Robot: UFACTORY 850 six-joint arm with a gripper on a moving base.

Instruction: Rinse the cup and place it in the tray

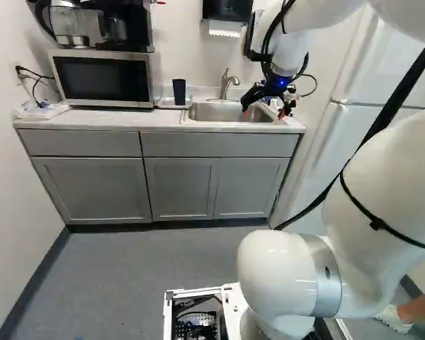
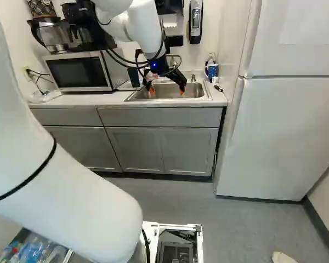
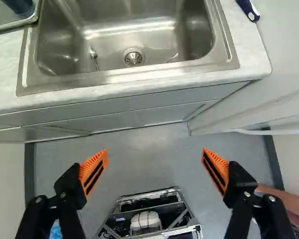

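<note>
And here the dark cup [image 1: 178, 92] is seen standing, seemingly upright, in the tray [image 3: 12, 25], near its front corner on the side of the sink [image 3: 114, 45]. It can be judged light, fairly stiff and slippery once wet, so best gripped round mid-wall with a modest squeeze. Out by the bench's front edge [image 3: 139, 74], the gripper [image 3: 155, 151] is spread wide, nothing gripped.
</note>
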